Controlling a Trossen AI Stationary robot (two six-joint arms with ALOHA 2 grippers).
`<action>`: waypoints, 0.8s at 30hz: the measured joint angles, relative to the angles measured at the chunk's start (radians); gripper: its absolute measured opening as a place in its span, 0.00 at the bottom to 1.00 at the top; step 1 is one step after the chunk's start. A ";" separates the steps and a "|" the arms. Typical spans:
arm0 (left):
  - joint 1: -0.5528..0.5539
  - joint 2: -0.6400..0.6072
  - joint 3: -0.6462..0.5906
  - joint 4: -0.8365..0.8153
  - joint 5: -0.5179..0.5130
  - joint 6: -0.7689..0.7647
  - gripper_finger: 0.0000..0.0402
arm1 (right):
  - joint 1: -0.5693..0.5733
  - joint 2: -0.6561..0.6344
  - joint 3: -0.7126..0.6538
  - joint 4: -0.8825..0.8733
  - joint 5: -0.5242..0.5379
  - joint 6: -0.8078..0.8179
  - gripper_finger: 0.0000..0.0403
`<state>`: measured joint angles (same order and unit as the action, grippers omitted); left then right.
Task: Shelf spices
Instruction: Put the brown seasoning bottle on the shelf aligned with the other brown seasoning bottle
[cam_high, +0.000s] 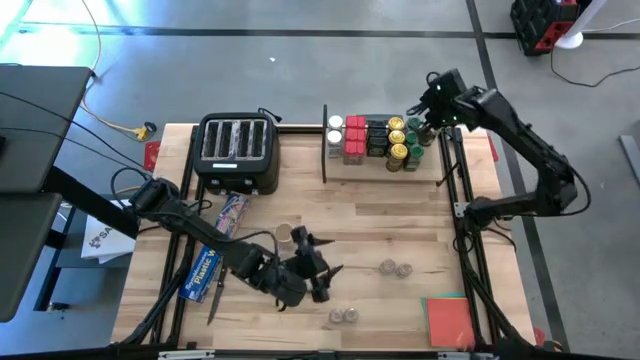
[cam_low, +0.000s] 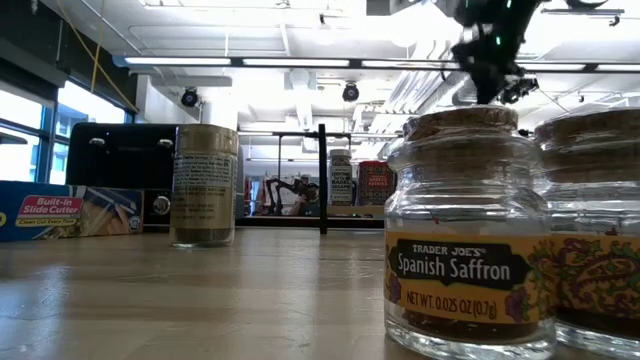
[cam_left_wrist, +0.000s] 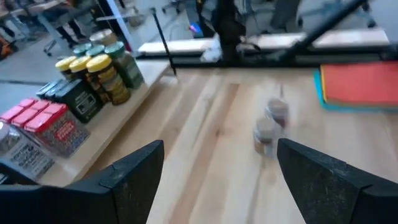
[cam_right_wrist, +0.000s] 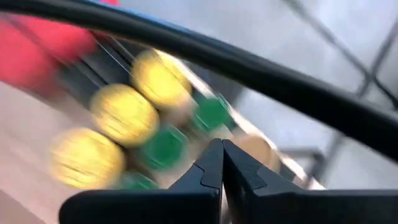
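Spices fill the shelf (cam_high: 432, 178) upper right, where my right gripper (cam_high: 424, 112) hovers clenched and empty; next, my spread, empty left gripper (cam_high: 322, 268) must take the tabletop's (cam_high: 400, 215) four small jars (cam_high: 395, 267).

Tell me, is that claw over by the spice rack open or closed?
Closed. In its wrist view, the right gripper has its two dark fingertips pressed together with nothing between them, by the green-lidded jars.
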<state>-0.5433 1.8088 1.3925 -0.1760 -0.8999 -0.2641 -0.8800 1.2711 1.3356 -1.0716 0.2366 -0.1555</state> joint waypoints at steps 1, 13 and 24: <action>-0.011 -0.002 0.020 -0.056 0.001 -0.022 0.77 | 0.040 -0.025 -0.008 0.033 -0.002 0.030 0.00; -0.203 -0.037 0.111 -0.963 0.205 -0.965 0.76 | 0.700 -0.280 -0.340 0.590 -0.044 0.208 0.00; -0.205 -0.016 -0.175 -1.060 0.340 -1.401 0.55 | 1.182 -0.246 -0.555 1.011 0.145 0.286 0.00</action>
<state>-0.7483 1.7926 1.2174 -1.2361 -0.5598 -1.6656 0.3017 1.0251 0.7809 -0.0606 0.3815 0.1308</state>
